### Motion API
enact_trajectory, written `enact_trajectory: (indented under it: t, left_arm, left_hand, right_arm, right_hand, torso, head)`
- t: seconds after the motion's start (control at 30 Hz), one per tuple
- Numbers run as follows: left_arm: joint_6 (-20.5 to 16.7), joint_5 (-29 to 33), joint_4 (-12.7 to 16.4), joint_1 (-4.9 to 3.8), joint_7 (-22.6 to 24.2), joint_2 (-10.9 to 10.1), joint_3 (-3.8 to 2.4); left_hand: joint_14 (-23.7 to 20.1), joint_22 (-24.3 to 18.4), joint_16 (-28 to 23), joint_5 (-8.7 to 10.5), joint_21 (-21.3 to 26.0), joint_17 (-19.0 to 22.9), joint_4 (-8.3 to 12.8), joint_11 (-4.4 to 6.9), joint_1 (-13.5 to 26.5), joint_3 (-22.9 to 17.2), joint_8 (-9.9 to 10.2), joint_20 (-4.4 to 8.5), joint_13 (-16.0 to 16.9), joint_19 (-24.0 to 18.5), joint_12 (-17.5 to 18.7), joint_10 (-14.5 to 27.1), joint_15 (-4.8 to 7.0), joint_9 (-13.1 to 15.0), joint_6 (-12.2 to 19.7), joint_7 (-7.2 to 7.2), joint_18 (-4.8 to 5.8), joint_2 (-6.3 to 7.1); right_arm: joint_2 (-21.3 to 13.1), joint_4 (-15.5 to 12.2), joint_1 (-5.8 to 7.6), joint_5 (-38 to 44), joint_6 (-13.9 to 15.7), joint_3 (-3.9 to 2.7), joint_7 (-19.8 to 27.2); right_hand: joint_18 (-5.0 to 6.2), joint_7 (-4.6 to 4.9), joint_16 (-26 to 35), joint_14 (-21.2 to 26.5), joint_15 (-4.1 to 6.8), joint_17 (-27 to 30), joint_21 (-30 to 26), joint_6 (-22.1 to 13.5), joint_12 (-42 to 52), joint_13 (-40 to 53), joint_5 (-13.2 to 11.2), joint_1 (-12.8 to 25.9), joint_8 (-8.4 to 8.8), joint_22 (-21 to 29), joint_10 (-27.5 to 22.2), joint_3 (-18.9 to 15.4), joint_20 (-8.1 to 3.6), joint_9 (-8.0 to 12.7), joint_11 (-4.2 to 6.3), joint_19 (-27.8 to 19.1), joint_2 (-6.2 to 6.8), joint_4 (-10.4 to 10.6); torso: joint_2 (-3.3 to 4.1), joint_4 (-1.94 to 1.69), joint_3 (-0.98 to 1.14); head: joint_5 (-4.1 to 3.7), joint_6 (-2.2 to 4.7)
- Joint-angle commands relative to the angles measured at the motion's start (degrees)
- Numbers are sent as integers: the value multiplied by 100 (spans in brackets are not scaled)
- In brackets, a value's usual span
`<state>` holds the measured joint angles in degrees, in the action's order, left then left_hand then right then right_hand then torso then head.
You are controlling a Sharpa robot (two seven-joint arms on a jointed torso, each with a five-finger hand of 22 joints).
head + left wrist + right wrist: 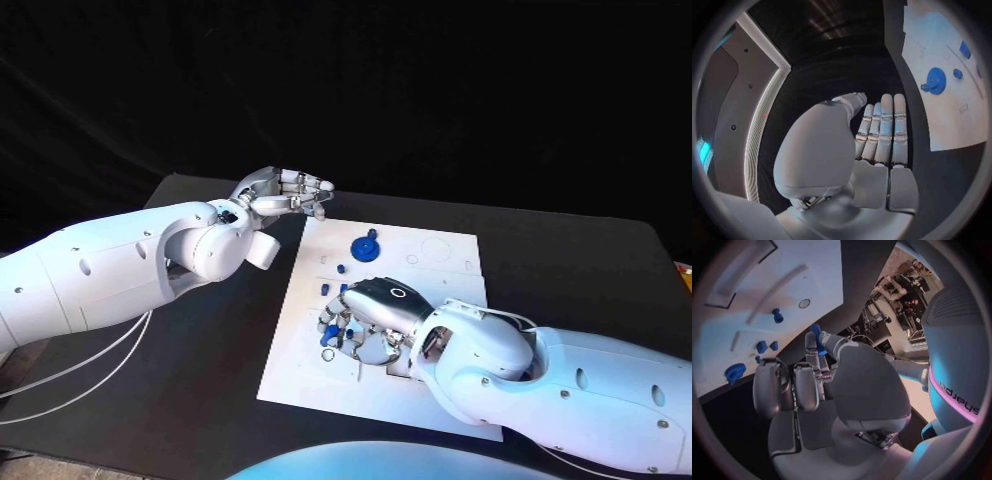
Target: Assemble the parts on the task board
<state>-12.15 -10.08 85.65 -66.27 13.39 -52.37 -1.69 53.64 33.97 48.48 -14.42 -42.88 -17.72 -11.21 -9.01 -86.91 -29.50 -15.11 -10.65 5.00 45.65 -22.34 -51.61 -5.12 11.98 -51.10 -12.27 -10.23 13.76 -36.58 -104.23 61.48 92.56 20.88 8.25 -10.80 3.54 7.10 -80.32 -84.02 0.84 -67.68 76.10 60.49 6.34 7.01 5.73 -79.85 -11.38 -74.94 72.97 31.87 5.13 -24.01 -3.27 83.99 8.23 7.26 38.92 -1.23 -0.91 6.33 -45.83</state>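
Several small blue plastic parts (335, 325) remain loose on the white task board (440, 265); a blue gear (366, 246) stands near its far edge. Right robot hand (378, 312) pinches one part; left robot hand (289, 193) hovers empty, fingers extended, over the black worktop (577, 260).

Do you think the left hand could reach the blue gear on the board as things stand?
Probably yes: the left hand hovers beyond the board's corner, the blue gear lies uncovered nearby, and the right hand works further along.

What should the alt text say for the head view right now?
The right hand hovers over the white task board and small blue parts. The left hand hovers beyond the board's far-left corner, holding nothing; a blue gear sits near the board's far edge.
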Motion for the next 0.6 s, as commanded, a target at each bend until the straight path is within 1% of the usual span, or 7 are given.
enact_trajectory:
  t: [0.03, 0.1, 0.13, 0.23, 0.37, 0.6]
  left_arm:
    - [107, 41, 6, -3, 24, 22, -2]
    - [107, 42, 6, -3, 23, 26, -2]
    - [107, 42, 7, -3, 22, 28, -2]
    - [106, 42, 10, -3, 21, 28, -2]
    - [107, 42, 13, -3, 20, 27, -1]
    - [111, 43, 18, -3, 19, 27, -1]
  left_hand:
    - [-10, 5, -24, -35, -19, 7, 22, -9, -20, 3, -32, 3, -7, -56, 5, 46, 0, 8, 8, -12, -6, -32]
    - [-10, 5, -24, -35, -19, 7, 22, -9, -20, 3, -32, 3, -7, -56, 5, 46, 0, 8, 8, -12, -6, -32]
    - [-10, 5, -24, -35, -19, 7, 22, -9, -20, 3, -32, 3, -7, -56, 5, 46, 0, 8, 8, -12, -6, -32]
    - [-10, 5, -24, -35, -19, 7, 22, -9, -20, 3, -32, 3, -7, -56, 5, 46, 0, 8, 8, -12, -6, -32]
    - [-10, 5, -24, -35, -19, 7, 22, -9, -20, 3, -32, 3, -7, -56, 5, 46, 0, 8, 8, -12, -6, -32]
    - [-10, 5, -24, -35, -19, 7, 22, -9, -20, 3, -32, 3, -7, -56, 5, 46, 0, 8, 8, -12, -6, -32]
  right_arm:
    - [98, 109, -71, 77, -91, 10, 145]
    - [162, 181, -119, 99, -123, 19, 150]
    - [214, 250, -157, 124, -156, 27, 148]
    - [278, 346, -204, 166, -232, 38, 113]
    - [321, 409, -232, 218, -348, 45, 52]
    - [382, 488, -253, 334, -546, 54, -71]
  right_hand:
    - [-83, -4, -5, -179, 31, 15, -29, 37, -29, -10, 11, 15, -120, -1145, -25, 25, -41, -181, -1, 152, 38, -16]
    - [-84, -2, -8, -180, 30, 8, -22, 35, -32, -10, 11, 17, -120, -1147, -26, 25, -40, -182, -2, 155, 43, -20]
    - [-84, -2, -8, -180, 30, 8, -22, 35, -32, -10, 11, 17, -120, -1147, -26, 25, -40, -182, -2, 155, 43, -20]
    - [-83, 1, -10, -181, 28, 5, -32, 30, -36, -10, 13, 21, -120, -1144, -28, 26, -39, -183, -5, 151, 49, -23]
    - [-87, 6, -9, -180, 26, 8, -12, 24, -42, -11, 13, 28, -119, -1149, -32, 27, -38, -184, -9, 157, 56, -25]
    - [-88, 7, -14, -182, 24, -5, -3, 22, -44, -11, 13, 34, -119, -1152, -32, 26, -38, -185, -10, 160, 59, -25]
  torso:
    - [10, 12, 0]
    - [12, 11, 0]
    - [11, 5, 1]
    - [12, 2, 0]
    - [13, 6, 2]
    - [11, 11, 4]
  head:
    - [68, -27]
    - [79, -30]
    - [85, -36]
    - [94, -48]
    - [87, -61]
    - [101, -80]
